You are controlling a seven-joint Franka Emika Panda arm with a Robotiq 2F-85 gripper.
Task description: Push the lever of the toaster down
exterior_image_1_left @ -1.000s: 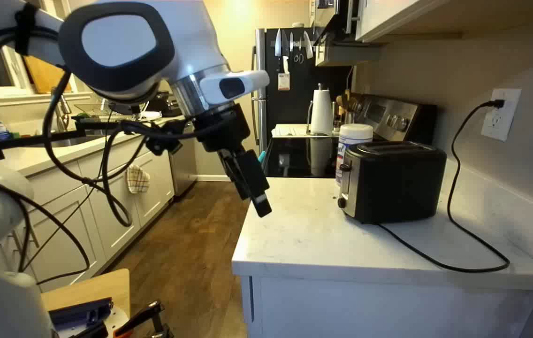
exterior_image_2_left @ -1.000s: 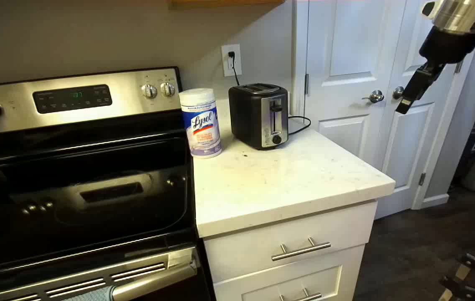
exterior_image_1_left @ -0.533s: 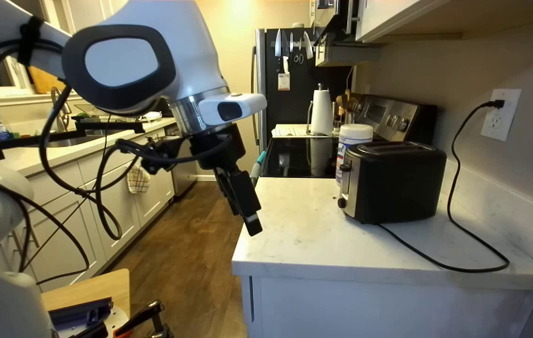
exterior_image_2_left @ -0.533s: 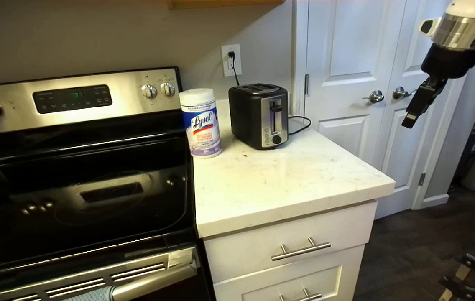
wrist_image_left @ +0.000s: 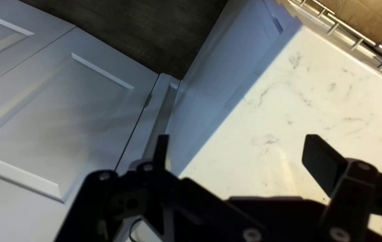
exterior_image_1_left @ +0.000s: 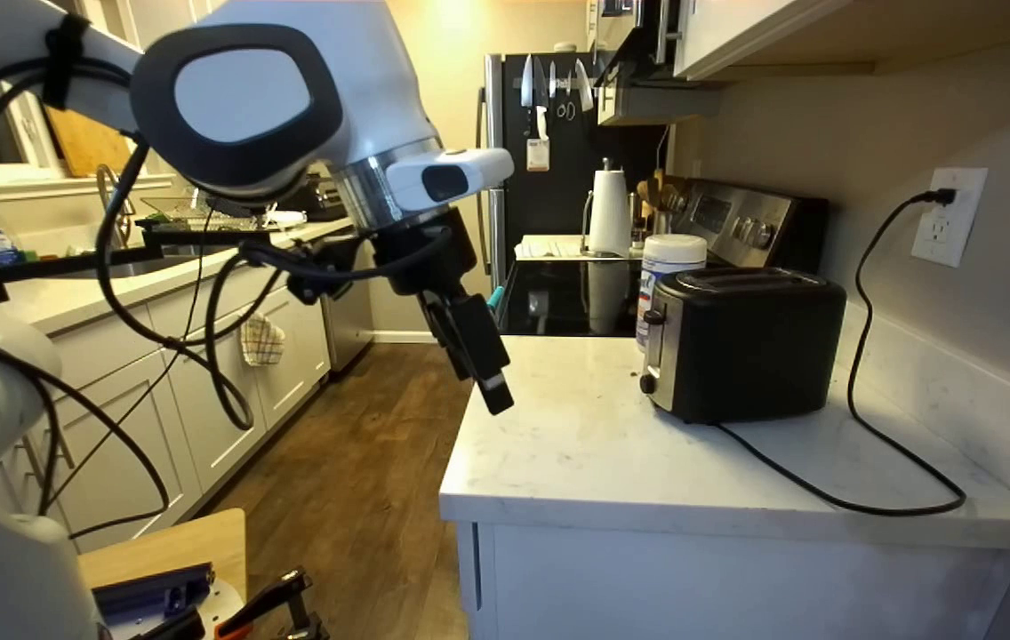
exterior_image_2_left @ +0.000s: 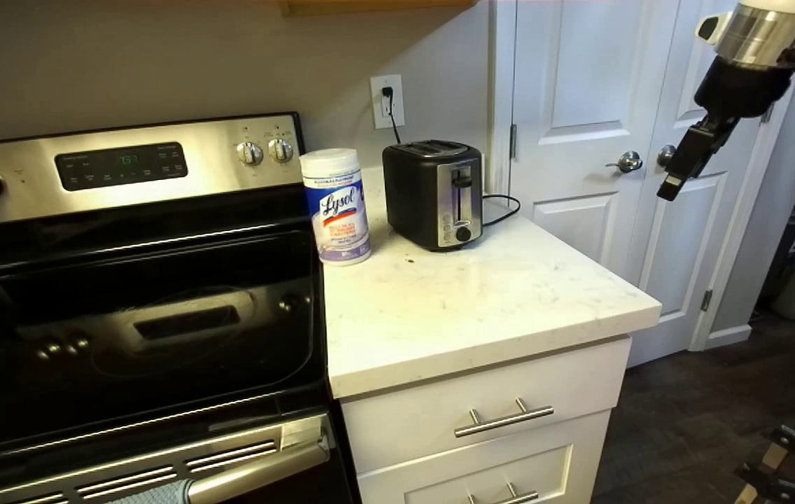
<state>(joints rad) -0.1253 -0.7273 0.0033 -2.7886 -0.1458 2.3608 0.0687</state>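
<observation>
In the wrist view my gripper [wrist_image_left: 237,153] is standing released, its fingers [wrist_image_left: 322,164] spread well apart; the pale counter [wrist_image_left: 329,84] is showing between them and stretching away toward two o'clock. White doors [wrist_image_left: 63,127] are filling the area toward nine, and dark floor [wrist_image_left: 170,37] is showing toward eleven.

In an exterior view my white arm [exterior_image_1_left: 238,98] is showing toward eleven o'clock from the gripper, which is hanging tilted, its fingers pointing toward five. The toaster [exterior_image_1_left: 754,347] is standing upright on the counter toward three o'clock, well apart from my fingers. Its black cord [exterior_image_1_left: 896,513] is curling over the counter and running to a wall outlet [exterior_image_1_left: 949,222], which is sitting toward two o'clock from the toaster.

In an exterior view the lever [exterior_image_2_left: 462,180] is sitting at the upper end of its slot [exterior_image_2_left: 460,207], and a round dial [exterior_image_2_left: 464,234] is sitting below, toward six o'clock. There my gripper is hanging toward three o'clock from the lever, well apart from it. A Lysol canister [exterior_image_2_left: 338,206] is standing upright just beside the toaster, toward nine, and the black stove [exterior_image_2_left: 180,350] is spreading out toward eight. A drawer handle [exterior_image_2_left: 504,421] is showing toward five, below the counter's edge.

Farthest out, in an exterior view, a black refrigerator [exterior_image_1_left: 558,204] is standing toward one o'clock from my gripper, and knives [exterior_image_1_left: 527,84] are hanging against it.
</observation>
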